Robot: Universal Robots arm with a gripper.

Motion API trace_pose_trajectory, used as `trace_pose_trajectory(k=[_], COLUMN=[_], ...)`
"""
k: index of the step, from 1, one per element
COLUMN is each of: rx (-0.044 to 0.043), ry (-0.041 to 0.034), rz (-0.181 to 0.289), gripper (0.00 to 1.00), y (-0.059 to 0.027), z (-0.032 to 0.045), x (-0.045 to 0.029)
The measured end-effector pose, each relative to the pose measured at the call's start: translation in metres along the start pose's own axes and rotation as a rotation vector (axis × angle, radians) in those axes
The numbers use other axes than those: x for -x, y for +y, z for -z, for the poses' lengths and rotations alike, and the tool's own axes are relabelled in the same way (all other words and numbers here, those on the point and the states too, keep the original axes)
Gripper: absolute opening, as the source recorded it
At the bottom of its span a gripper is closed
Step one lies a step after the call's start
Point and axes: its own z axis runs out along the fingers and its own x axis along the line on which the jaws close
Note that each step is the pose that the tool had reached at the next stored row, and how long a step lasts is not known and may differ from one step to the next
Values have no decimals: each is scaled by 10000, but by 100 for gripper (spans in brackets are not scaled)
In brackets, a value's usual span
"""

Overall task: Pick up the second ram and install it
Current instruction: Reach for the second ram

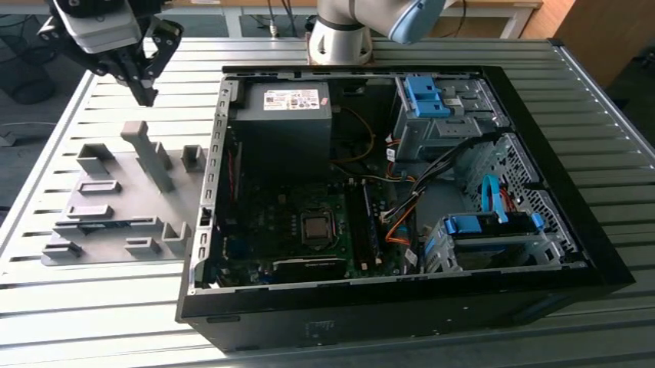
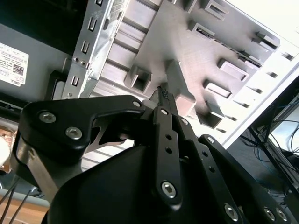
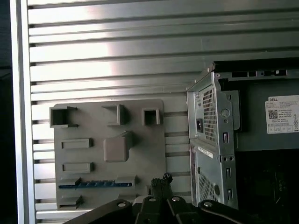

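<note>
Finds gripper (image 1: 147, 96) pinched together, empty, hovering over grey fixture plate (image 1: 123, 203). Notes second ram (image 3: 91, 185) seated on edge in a plate slot, apart from gripper. Records open computer case (image 1: 409, 322) alongside, holding motherboard (image 1: 266, 222) and power supply (image 1: 281, 115).

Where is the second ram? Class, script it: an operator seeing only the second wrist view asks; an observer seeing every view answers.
Observer: In the first wrist view the second ram sits in a holder on the grey fixture plate.
Operator: Are we touching it?
Observer: No; in the exterior view the gripper hangs above the plate, apart from it.
Operator: What's beside the plate?
Observer: At the exterior view's right, the computer case lies open, its motherboard exposed.
</note>
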Motion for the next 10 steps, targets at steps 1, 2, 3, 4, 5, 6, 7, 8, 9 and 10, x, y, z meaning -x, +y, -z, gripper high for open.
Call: trace_pose_trajectory(k=[1, 2, 3, 4, 5, 6, 7, 8, 9, 10], rx=[0, -1, -1, -1, -1, -1, -1, -2, -2, -2], ry=[1, 2, 3, 4, 7, 10, 11, 13, 15, 17], rz=[0, 0, -1, 0, -1, -1, 0, -1, -1, -1], gripper=[11, 11, 11, 11, 11, 11, 11, 11, 11, 11], y=[-15, -30, -45, -60, -74, -90, -110, -134, -159, -186], z=[-3, -7, -10, -14, -18, -22, -26, -31, -37, -45], x=[-16, -33, -49, -63, -75, -87, -99, -109, -115, -125])
